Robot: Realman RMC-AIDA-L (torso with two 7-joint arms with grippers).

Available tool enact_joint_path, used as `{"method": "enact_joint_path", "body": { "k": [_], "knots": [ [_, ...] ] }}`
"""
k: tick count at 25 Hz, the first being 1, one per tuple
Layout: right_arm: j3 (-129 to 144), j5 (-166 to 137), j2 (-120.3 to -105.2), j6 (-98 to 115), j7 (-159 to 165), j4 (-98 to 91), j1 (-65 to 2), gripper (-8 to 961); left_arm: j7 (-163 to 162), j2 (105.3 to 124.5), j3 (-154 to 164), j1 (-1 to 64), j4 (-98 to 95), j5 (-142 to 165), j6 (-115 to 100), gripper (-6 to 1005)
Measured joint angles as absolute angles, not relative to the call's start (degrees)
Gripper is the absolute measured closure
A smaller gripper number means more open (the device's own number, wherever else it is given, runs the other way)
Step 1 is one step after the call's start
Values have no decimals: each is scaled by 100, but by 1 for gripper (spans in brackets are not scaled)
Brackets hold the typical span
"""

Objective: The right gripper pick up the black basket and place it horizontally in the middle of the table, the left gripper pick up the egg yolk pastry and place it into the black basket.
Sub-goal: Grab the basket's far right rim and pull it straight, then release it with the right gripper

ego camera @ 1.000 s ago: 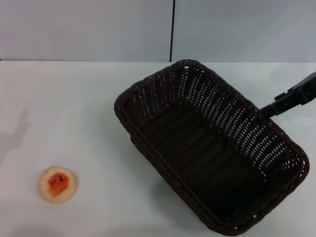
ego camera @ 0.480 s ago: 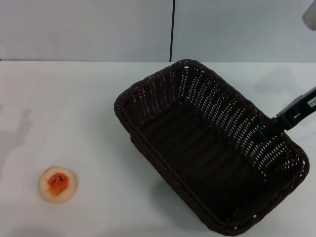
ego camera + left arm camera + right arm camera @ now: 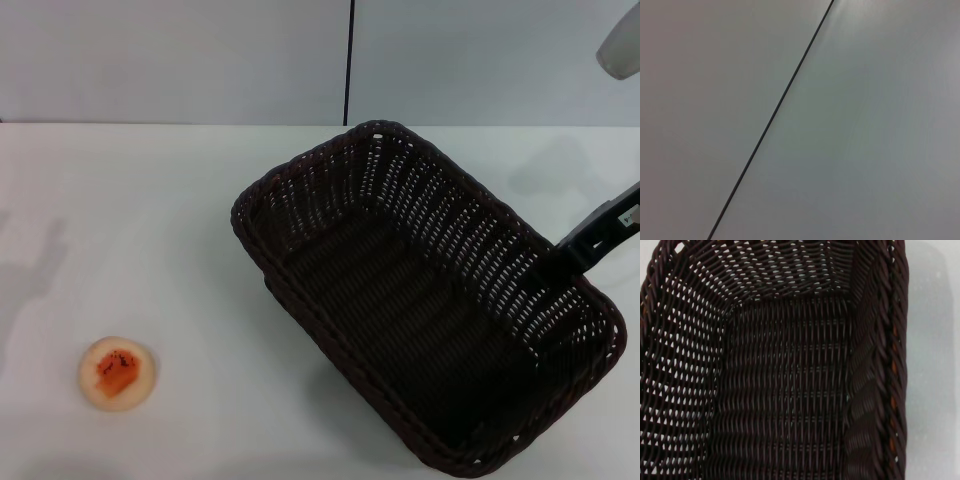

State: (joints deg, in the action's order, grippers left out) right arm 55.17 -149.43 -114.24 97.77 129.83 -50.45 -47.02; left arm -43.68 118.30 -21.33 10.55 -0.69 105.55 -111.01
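Observation:
The black basket (image 3: pixel 440 225) stands empty on the white table (image 3: pixel 130 220), right of the middle, turned diagonally with its long side running from back left to front right. My right gripper (image 3: pixel 562 266) reaches in from the right edge and sits at the basket's right rim. The right wrist view looks straight down into the basket (image 3: pixel 785 390), with its braided rim (image 3: pixel 892 365) and bare table beside it. The egg yolk pastry (image 3: pixel 117 373) lies on the table at the front left, far from the basket. The left gripper is out of view; the left wrist view shows only a wall.
A grey wall with a dark vertical seam (image 3: pixel 350 60) stands behind the table; the seam also shows in the left wrist view (image 3: pixel 775 110). A pale part of the robot (image 3: pixel 620 45) shows at the top right corner. Bare tabletop lies between pastry and basket.
My right gripper has moved down and toward the front along the basket's right rim. The basket and the pastry have stayed in place.

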Motion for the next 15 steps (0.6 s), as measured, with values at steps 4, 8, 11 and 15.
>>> {"method": "enact_joint_path", "body": {
  "k": [4, 8, 11, 15],
  "knots": [
    [5483, -14941, -11425, 9750, 12941, -5039, -4702, 541, -4365, 11835, -2061, 1052, 8, 10556, -11086, 185],
    [5465, -14925, -11426, 9749, 12934, -5046, -4677, 699, -4362, 11837, -2046, 1050, 18, 10556, -11059, 184],
    [5449, -14920, -11426, 9748, 12932, -5046, -4668, 758, -4361, 11838, -2046, 1056, 18, 10556, -11043, 184],
    [5260, -14891, -11426, 9792, 12903, -5137, -4647, 797, -4360, 11839, -2048, 1062, 18, 10555, -11029, 185]
  ]
}}
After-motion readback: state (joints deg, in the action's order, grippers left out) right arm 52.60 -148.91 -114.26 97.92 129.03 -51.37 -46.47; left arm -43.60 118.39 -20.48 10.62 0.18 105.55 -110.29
